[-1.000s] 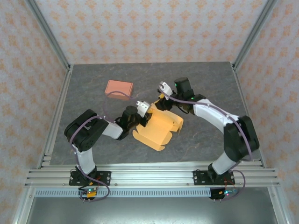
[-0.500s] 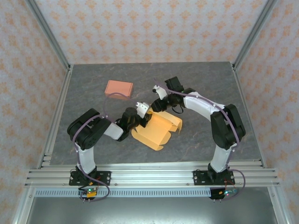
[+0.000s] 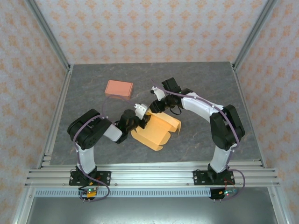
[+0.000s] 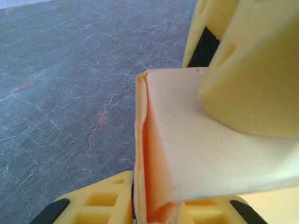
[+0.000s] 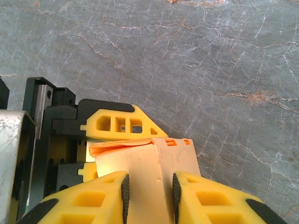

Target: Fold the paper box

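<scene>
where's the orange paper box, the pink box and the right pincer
orange paper box [image 3: 161, 131], top view, on its flat middle panel
pink box [image 3: 118, 88], top view, on the middle of its top face
right pincer [image 5: 149, 189], right wrist view, midway between its two yellow fingertips

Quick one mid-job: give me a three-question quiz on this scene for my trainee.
1. True or false: the left gripper is shut on a flap of the orange box.
2. From the top view, the pink box lies: A) beyond and left of the orange box; B) right of it; C) on top of it.
3. How many boxes lie on the table?
Key: 1 true; 2 A; 3 two.
</scene>
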`<state>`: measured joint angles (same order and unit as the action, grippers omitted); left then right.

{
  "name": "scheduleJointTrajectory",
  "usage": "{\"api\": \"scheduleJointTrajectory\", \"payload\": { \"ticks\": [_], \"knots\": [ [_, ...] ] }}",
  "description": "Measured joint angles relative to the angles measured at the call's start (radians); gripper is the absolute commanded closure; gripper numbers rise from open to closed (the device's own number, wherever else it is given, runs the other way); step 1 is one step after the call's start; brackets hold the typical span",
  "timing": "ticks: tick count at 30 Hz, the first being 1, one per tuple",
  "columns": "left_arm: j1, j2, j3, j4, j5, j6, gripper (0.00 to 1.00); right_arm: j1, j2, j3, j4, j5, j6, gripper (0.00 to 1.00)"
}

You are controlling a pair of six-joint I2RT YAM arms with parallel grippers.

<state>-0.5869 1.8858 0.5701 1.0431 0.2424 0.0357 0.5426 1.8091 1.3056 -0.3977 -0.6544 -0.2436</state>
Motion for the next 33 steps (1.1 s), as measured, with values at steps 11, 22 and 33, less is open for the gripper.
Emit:
{"api": "scheduleJointTrajectory", "payload": {
  "ticks": [11,22,33],
  "knots": [
    [-0.045,0.019,0.047,-0.034,-0.108,0.026,0.92,-0.011,-0.006,-0.033,0.064,-0.010,0.154,0.71],
    [-0.106,0.085,0.084,0.034,-0.308,0.013,1.00,-0.028,-0.021,-0.081,0.169,0.009,0.255,0.68],
    [-0.094,0.072,0.055,0.057,-0.258,-0.033,1.00,-0.150,-0.240,-0.387,0.516,-0.095,0.292,0.59]
  ]
}}
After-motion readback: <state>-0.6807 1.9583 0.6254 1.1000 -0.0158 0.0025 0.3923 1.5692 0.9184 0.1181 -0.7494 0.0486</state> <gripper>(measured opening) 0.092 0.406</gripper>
